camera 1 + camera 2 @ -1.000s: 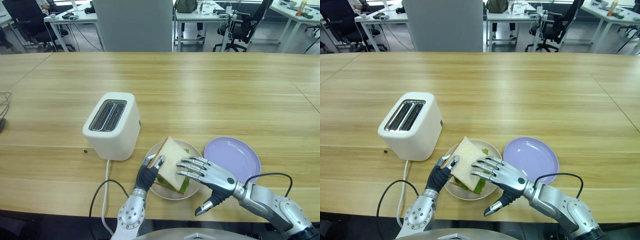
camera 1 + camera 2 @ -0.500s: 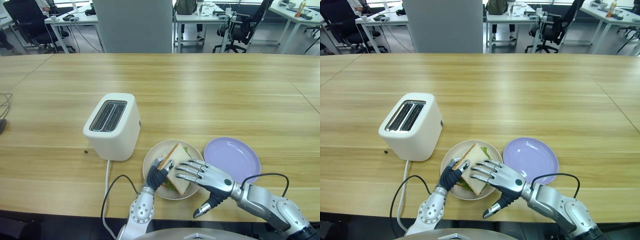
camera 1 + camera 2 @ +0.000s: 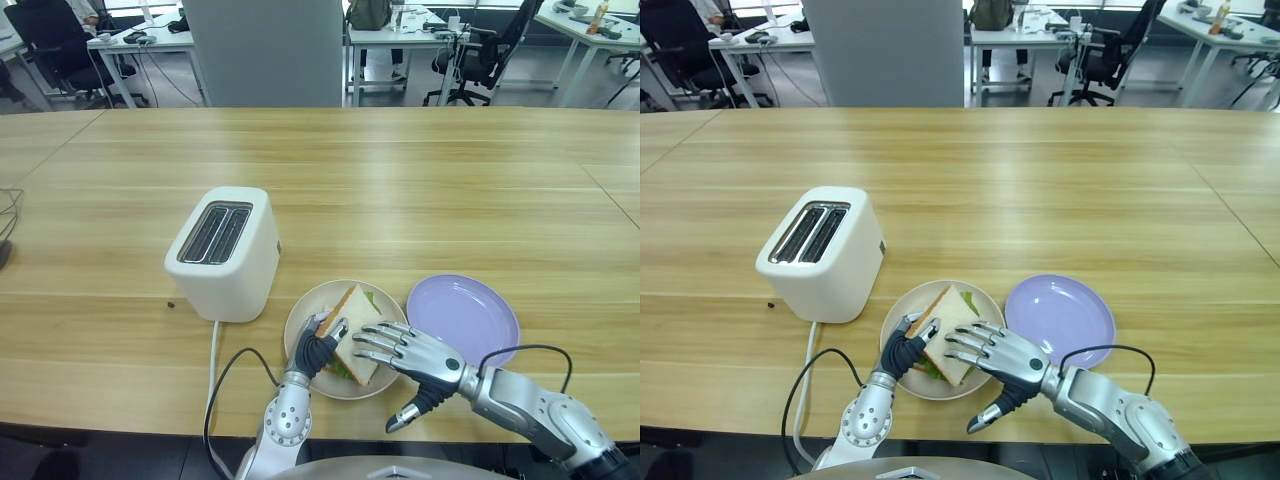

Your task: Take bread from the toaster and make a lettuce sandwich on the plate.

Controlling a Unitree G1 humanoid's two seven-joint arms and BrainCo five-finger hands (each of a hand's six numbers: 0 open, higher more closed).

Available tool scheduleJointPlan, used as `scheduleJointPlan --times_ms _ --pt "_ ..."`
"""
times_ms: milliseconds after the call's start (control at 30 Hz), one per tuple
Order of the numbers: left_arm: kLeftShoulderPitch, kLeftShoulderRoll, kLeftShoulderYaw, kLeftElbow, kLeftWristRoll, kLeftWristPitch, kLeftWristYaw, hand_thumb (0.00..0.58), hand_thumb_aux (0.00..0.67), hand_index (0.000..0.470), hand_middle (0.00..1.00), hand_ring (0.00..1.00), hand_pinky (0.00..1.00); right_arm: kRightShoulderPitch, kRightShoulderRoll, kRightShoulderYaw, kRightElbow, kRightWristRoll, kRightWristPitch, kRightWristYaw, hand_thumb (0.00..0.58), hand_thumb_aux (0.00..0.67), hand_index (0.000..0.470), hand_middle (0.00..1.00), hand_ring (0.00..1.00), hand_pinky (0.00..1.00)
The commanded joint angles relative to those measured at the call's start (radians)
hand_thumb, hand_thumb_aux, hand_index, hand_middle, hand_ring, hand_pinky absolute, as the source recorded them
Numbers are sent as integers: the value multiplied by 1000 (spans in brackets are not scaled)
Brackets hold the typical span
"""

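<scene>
Beige plate (image 3: 308, 306) on counter (image 3: 400, 180); toaster (image 3: 222, 252) just up-left of it, purple plate (image 3: 463, 318) just beside its right rim. Bread slice (image 3: 355, 310) lies tilted on the beige plate over lettuce (image 3: 970, 300). Left hand (image 3: 315, 350) pinches the slice's left edge. Right hand (image 3: 415, 350), fingers spread, rests on its right side.

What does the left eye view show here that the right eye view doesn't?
Left eye view alone: dark cables at the left edge of the table. Right eye view alone: more bare table right of the purple plate. Both: toaster, sandwich on the cream plate, left robot hand gripping it, right robot hand spread on top.
</scene>
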State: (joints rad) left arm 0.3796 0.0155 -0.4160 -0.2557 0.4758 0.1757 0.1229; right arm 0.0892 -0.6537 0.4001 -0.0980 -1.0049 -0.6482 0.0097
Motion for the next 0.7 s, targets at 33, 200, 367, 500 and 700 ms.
scheduleJointPlan --times_ms 33,200,367,500,700 --pt "-17 -4 -130 2 95 -6 -3 580 670 460 1000 1000 1000 -34 11 81 144 -63 38 74 0 0 0 0 0 0" --pt "-50 28 -169 27 267 25 5 275 184 126 490 490 490 -90 38 146 211 -76 54 95 0 0 0 0 0 0" --pt "-92 105 -199 10 530 75 23 0 0 0 0 0 0 -116 39 183 233 -66 70 150 0 0 0 0 0 0" --pt "-101 175 -163 -67 679 102 11 0 0 0 0 0 0 -122 31 199 243 -60 80 181 0 0 0 0 0 0" --pt "-71 296 -14 -275 727 96 -59 0 0 0 0 0 0 -131 20 223 250 -51 93 213 0 0 0 0 0 0"
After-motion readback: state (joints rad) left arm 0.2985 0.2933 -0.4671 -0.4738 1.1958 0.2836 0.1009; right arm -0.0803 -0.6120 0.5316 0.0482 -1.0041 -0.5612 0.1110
